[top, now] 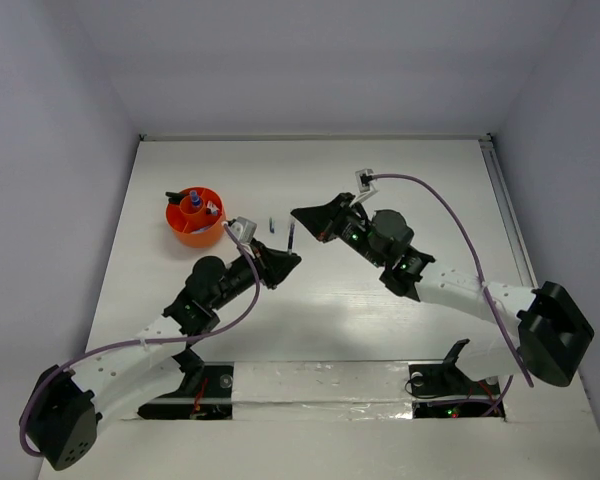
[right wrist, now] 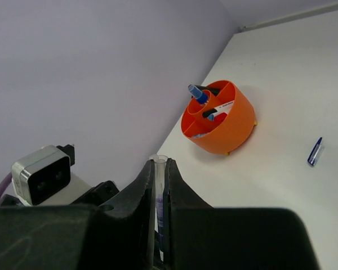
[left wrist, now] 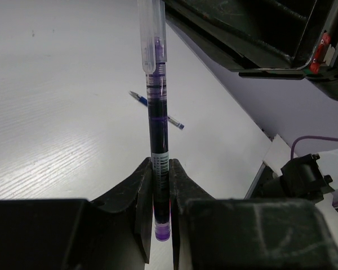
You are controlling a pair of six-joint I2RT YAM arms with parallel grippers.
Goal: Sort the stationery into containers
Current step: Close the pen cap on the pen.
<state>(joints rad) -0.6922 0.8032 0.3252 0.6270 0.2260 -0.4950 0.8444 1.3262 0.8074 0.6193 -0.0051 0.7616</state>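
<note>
The left jaws are pinching the purple pen near its purple end, pressed onto the barrel with only the pen's width between them. The right jaws are clamping the same pen at its clear cap end, narrowed even further, so the pen is hanging above the worktop between both. Beyond it, a small blue pen is lying flat on the worktop. Farthest off, the orange divided cup is holding several markers.

The purple pen is clear glossy plastic, the orange cup smooth plastic, the table matt.
</note>
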